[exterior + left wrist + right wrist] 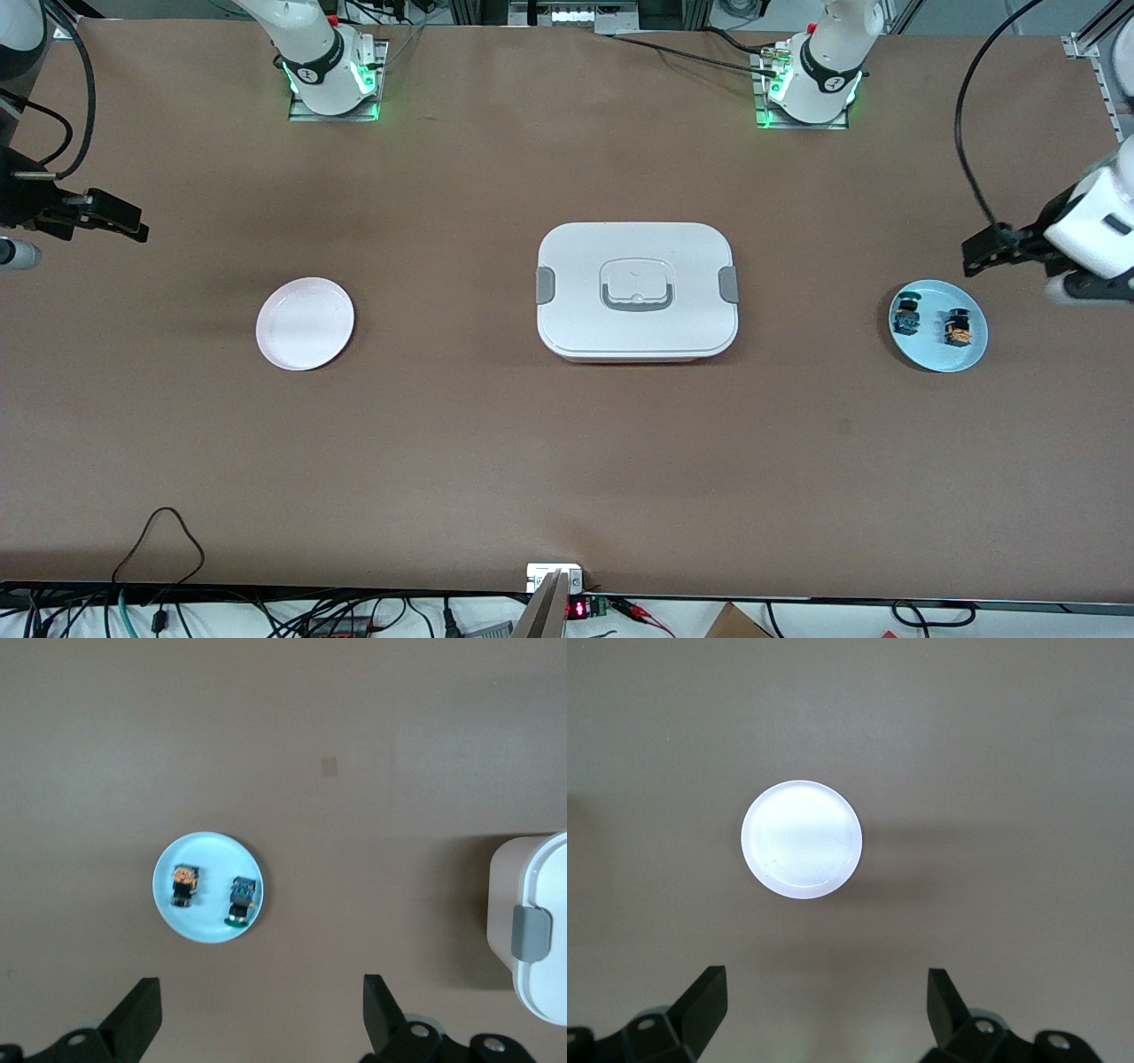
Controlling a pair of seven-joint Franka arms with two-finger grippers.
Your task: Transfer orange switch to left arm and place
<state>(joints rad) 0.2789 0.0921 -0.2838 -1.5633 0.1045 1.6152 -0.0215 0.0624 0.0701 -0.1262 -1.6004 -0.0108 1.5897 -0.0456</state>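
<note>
**Q:** On the table, what is largest?

**A:** At the middle of the brown table (496,443) sits the box (637,291), white with rounded corners, grey clips at both ends and a grey-rimmed handle recessed in its closed lid.

**Q:** And the arms?

**A:** Two white arms rise from bases along the edge farthest from the front camera. The left gripper (997,251) hangs in the air at the left arm's end of the table, over bare tabletop just beside a blue plate. In the left wrist view its fingers (142,1014) are spread wide and hold nothing. The right gripper (106,217) hangs over the right arm's end of the table; its fingers (709,997) are spread wide too, and empty.

**Q:** What else rests on the table?

**A:** A pale pink plate (305,323), with nothing on it, lies toward the right arm's end. The blue plate (937,354) lies toward the left arm's end. Both are well apart from the box.

**Q:** Where is the orange switch?

**A:** The orange switch (958,328) lies on the blue plate, nothing gripping it. Just beside it, apart from it and on the side toward the box, lies a similar tiny switch with blue-green parts (907,316).
</note>
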